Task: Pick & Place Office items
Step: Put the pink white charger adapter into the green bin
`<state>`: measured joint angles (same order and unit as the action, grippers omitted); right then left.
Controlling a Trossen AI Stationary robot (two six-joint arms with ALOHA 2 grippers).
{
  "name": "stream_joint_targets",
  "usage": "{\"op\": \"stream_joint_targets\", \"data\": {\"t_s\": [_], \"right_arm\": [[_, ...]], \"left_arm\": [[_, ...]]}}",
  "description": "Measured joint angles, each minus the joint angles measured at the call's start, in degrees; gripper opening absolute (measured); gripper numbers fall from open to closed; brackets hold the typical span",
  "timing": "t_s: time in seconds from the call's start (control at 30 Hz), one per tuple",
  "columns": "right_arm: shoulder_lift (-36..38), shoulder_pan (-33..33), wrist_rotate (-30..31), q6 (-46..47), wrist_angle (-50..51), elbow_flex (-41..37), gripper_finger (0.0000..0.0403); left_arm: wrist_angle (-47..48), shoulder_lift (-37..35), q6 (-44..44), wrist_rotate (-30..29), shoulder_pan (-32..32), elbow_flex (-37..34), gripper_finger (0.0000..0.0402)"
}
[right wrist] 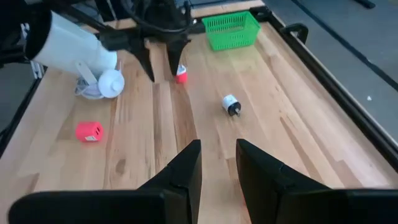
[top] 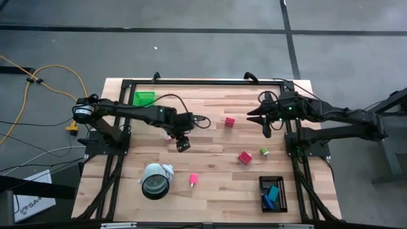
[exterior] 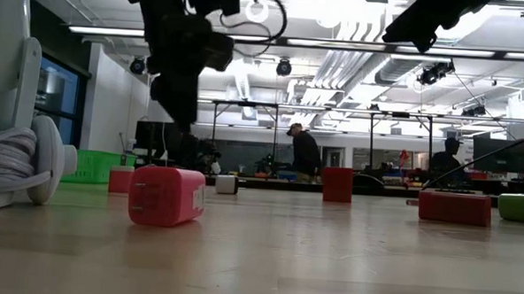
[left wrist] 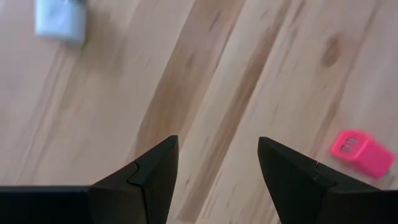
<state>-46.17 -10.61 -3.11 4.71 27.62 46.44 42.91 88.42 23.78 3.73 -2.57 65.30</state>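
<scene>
My left gripper (top: 183, 145) hangs open over bare wood at mid-table, fingers pointing steeply down (left wrist: 217, 146), touching nothing. A pink plug-like block (left wrist: 360, 152) lies on its side nearer the front edge (top: 193, 180). A white bit (right wrist: 231, 106) and a small red piece (right wrist: 181, 76) lie close to that gripper. Two red blocks (top: 229, 121) (top: 245, 157) and a green cube (top: 264, 151) rest toward the right. My right gripper (top: 261, 117) hovers high at the right, its fingers (right wrist: 217, 155) a narrow gap apart with nothing between them.
A big white-and-grey hollow cylinder with a wound cord stands at the front left. A green tray (top: 144, 98) sits at the far left corner. A black tray (top: 264, 182) at the front right holds blue and teal bits. People stand in the room beyond the table (exterior: 304, 153).
</scene>
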Motion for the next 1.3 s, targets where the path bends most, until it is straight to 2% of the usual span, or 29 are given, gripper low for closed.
{"op": "stream_joint_targets", "data": {"t_s": [0.3,0.53,0.77,1.3], "right_arm": [[-5.1,0.0,0.0,0.0,0.0,0.0,0.0087],[-9.5,0.0,0.0,0.0,0.0,0.0,0.0087],[-14.0,0.0,0.0,0.0,0.0,0.0,0.0087],[-24.3,0.0,0.0,0.0,-0.2,0.0,0.0087]], "left_arm": [[8.9,-3.3,1.5,0.7,-1.4,0.0,0.0214],[11.9,-5.2,0.9,-1.6,-0.6,0.0,0.0214],[14.6,-5.2,0.2,-1.3,-0.6,0.0,0.0214],[11.7,-5.1,0.2,-2.4,-0.6,0.0,0.0214]]}}
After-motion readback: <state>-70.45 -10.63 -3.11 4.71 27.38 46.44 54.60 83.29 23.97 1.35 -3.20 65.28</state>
